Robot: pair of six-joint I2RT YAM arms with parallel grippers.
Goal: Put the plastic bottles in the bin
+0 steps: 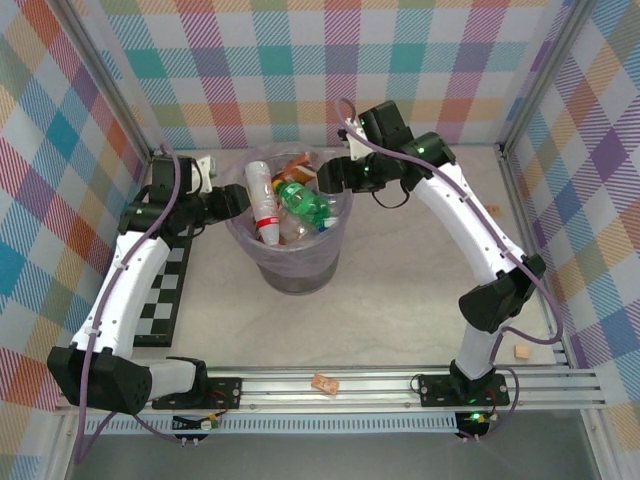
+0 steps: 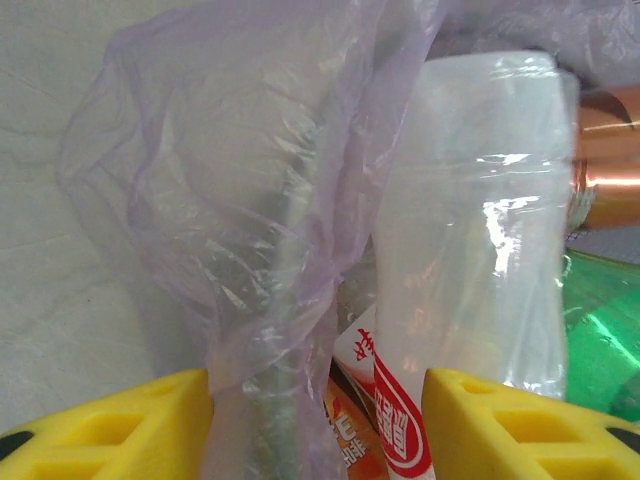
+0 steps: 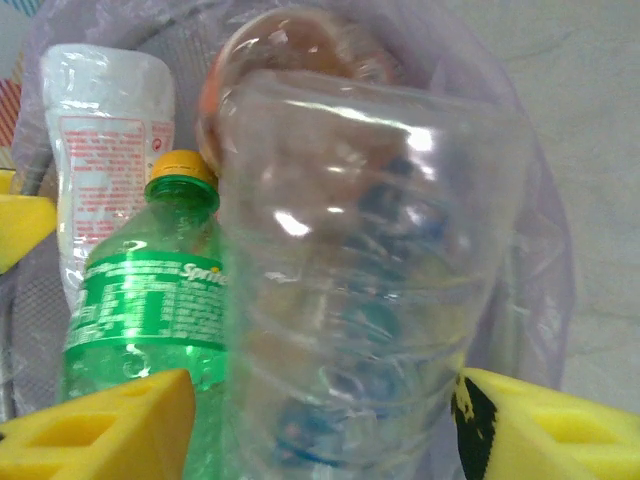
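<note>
At the left rim of the round grey bin (image 1: 296, 278), which is lined with a pale lilac plastic bag (image 2: 200, 180), the left gripper (image 1: 240, 203) is seen. The bag's edge and a clear red-labelled plastic bottle (image 2: 470, 230) are framed between its yellow fingers (image 2: 120, 430); whether either is gripped cannot be told. A green plastic bottle (image 3: 150, 300) is lodged inside the bin. At the far right rim, the right gripper (image 1: 328, 178) is set part-way apart about a clear ribbed plastic bottle (image 3: 370, 280); whether that bottle is held cannot be told.

Cut off at bottom edge: clear bottle (image 3: 360, 300) base, white bottle (image 2: 470, 230) red lettering (cropped, unreadable).
</note>
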